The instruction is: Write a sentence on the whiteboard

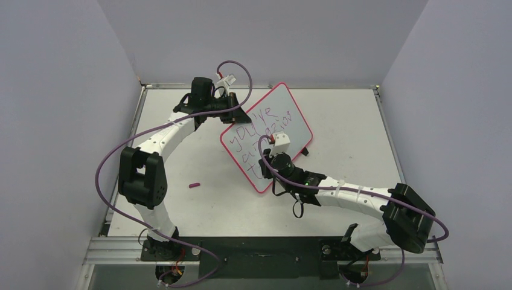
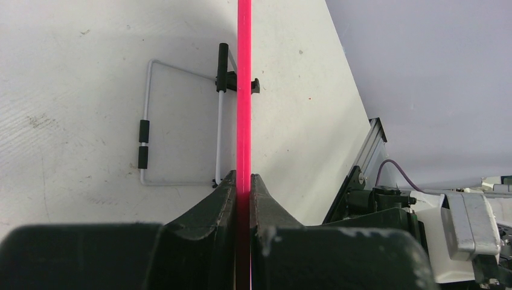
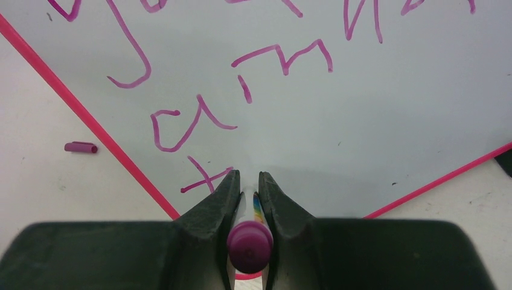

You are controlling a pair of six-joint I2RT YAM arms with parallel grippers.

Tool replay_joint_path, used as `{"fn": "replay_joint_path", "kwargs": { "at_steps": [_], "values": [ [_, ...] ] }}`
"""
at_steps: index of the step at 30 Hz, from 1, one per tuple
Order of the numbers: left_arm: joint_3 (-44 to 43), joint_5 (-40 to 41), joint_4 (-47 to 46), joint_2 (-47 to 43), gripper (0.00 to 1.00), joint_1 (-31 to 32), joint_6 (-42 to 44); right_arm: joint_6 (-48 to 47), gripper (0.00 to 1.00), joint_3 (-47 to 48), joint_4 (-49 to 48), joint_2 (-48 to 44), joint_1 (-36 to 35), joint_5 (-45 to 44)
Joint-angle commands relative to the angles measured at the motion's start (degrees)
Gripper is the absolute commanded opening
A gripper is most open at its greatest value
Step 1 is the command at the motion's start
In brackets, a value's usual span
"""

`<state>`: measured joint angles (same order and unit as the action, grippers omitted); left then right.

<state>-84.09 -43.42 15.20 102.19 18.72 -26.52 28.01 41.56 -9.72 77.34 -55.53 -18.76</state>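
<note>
Marker point(image 3: 249, 244) butt end nearest the lens, clenched in right pincer point(image 3: 249, 181), tip aimed at whiteboard point(image 3: 374, 121) beside the sentence point(image 3: 193, 124)'s third line; judged mid-writing. Left pincer point(image 2: 243, 179) clenched on the board's pink rim, holding it tilted off the surface point(image 1: 350, 121) to steady the strokes. Only the left wrist view shows the wire stand point(image 2: 147, 130) behind the board; the top view places the loose cap point(image 1: 194, 185) left of it

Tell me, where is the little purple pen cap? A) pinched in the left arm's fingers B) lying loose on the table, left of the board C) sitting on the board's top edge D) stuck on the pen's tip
B: the cap lies alone on the table, left of the whiteboard and apart from it.
</note>
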Motion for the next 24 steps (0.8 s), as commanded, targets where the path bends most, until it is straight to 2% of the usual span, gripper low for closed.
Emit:
{"fn": "replay_joint_path", "kwargs": {
  "at_steps": [1,8,24],
  "values": [
    [-0.8,-3.0,-3.9,-4.6,0.0,0.3,-1.2,-1.1,0.0,2.7,0.1,0.0,0.3,-1.9],
    [-0.9,-3.1,-4.0,-4.6,0.0,0.3,-1.3,-1.3,0.0,2.0,-0.3,-2.8,0.4,-3.0],
    [-0.9,-3.0,-4.2,-4.4,0.0,0.3,-1.4,-1.5,0.0,5.4,-2.2,0.7,1.5,-2.3]
  ]
}}
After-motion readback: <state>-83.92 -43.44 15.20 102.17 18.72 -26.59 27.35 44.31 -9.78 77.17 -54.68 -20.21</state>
